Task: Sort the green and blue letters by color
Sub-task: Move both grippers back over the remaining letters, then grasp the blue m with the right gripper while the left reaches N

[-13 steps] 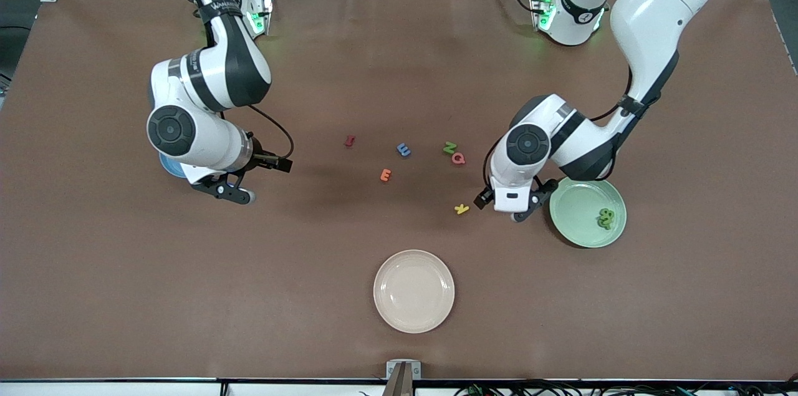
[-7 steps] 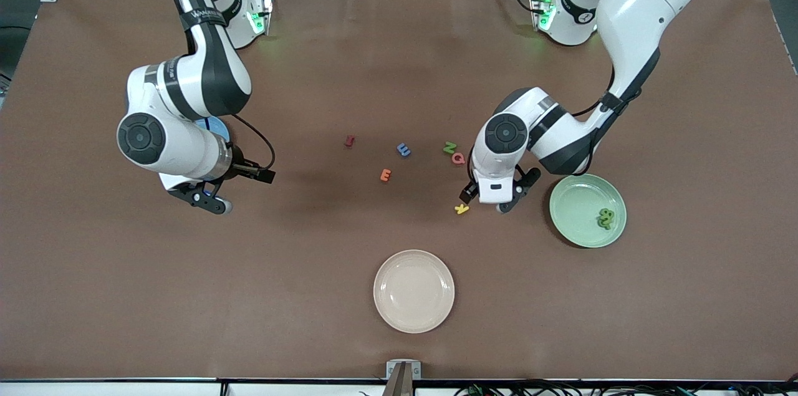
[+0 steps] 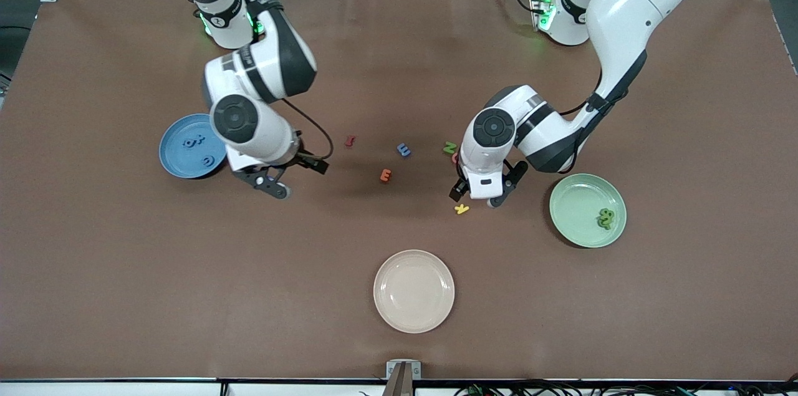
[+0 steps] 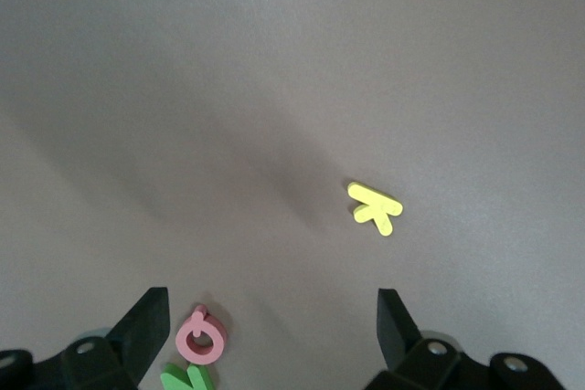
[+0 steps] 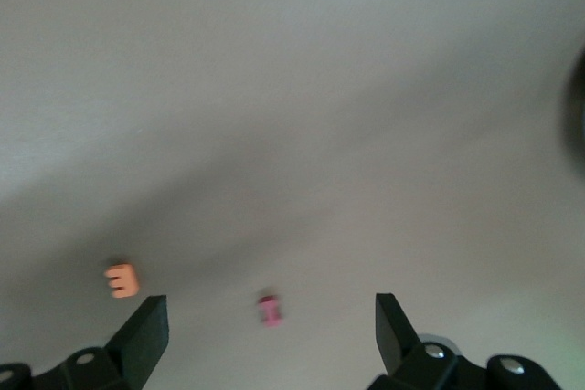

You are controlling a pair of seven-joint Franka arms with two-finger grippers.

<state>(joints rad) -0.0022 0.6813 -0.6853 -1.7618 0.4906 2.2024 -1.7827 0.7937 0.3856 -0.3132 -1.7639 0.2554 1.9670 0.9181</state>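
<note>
One blue letter (image 3: pixel 404 149) lies mid-table, and a green letter (image 3: pixel 449 147) (image 4: pixel 187 377) lies beside it toward the left arm's end. More blue letters (image 3: pixel 193 141) lie in the blue plate (image 3: pixel 177 165). Green letters (image 3: pixel 605 217) lie in the pale green plate (image 3: pixel 570 196). My left gripper (image 3: pixel 481 191) (image 4: pixel 272 340) hangs open and empty over the table between the yellow K and the pink Q. My right gripper (image 3: pixel 274 181) (image 5: pixel 271 340) is open and empty, over bare table between the blue plate and the loose letters.
A pink Q (image 4: pixel 199 336) touches the green letter. A yellow K (image 3: pixel 461 208) (image 4: pixel 376 208), an orange E (image 3: pixel 386 175) (image 5: pixel 122 280) and a red letter (image 3: pixel 350 141) (image 5: pixel 269 310) lie loose mid-table. A cream plate (image 3: pixel 414 290) sits nearest the front camera.
My right arm swung off the blue plate toward mid-table, uncovering the plate. My left gripper moved from beside the green plate toward the pink Q and green letter. Both stayed open.
</note>
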